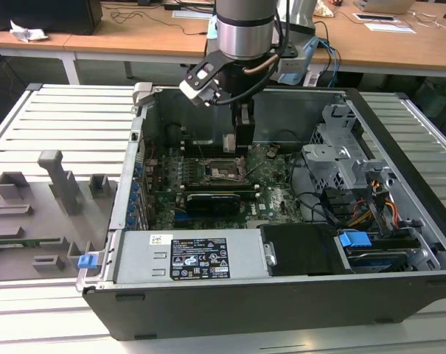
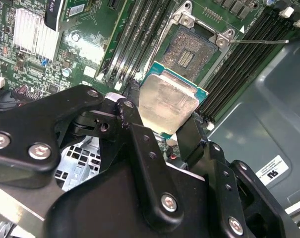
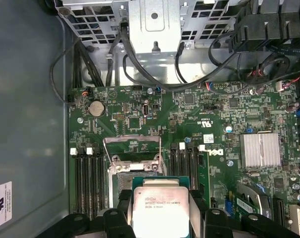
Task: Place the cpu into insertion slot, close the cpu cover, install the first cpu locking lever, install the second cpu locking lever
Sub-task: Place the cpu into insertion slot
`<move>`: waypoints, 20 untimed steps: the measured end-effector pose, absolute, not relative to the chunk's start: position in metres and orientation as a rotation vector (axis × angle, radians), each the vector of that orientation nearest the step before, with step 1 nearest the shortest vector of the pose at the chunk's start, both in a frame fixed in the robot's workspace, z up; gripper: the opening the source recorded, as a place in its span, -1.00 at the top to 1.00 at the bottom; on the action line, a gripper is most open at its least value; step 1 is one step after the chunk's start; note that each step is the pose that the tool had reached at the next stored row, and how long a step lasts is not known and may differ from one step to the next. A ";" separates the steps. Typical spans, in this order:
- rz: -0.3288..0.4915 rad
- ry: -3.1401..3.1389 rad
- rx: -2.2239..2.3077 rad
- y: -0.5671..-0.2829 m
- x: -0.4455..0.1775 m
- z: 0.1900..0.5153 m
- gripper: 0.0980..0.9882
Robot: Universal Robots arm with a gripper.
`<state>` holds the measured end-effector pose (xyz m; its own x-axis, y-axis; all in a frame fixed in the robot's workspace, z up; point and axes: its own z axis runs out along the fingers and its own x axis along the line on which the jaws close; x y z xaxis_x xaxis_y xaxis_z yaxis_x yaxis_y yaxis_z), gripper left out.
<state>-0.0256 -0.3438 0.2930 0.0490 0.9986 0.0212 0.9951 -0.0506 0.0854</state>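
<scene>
My gripper [image 2: 162, 116] is shut on the cpu [image 2: 167, 105], a pale silvery square chip clamped by its edges between the two black fingers [image 2: 132, 101]. In the exterior view the gripper [image 1: 236, 144] hangs inside the open computer case, holding the cpu [image 1: 228, 141] a little above the insertion slot [image 1: 223, 172] on the green board. The insertion slot [image 2: 189, 49] lies bare, its dark centre uncovered, just beyond the chip. In the first wrist view the cpu [image 3: 160, 210] hides part of the slot, and the cpu cover [image 3: 132, 148] is flipped open beside it. A thin locking lever [image 2: 259, 42] sticks out from a slot corner.
Long black memory slots [image 2: 140, 34] flank the socket on both sides. A black card [image 1: 211, 199] and a silver heatsink [image 3: 261, 148] sit on the board. Cables [image 3: 154, 74] and a drive cage [image 1: 337, 158] crowd the case; the case wall [image 2: 269, 114] stands close by.
</scene>
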 end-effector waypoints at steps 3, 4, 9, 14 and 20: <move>0.115 2.131 2.240 -0.344 -0.026 0.291 0.00; 0.115 2.131 2.240 -0.344 -0.026 0.290 0.00; 0.115 2.131 2.240 -0.344 -0.026 0.285 0.00; 0.115 2.132 2.240 -0.344 -0.026 0.274 0.00; 0.115 2.132 2.241 -0.344 -0.026 0.270 0.00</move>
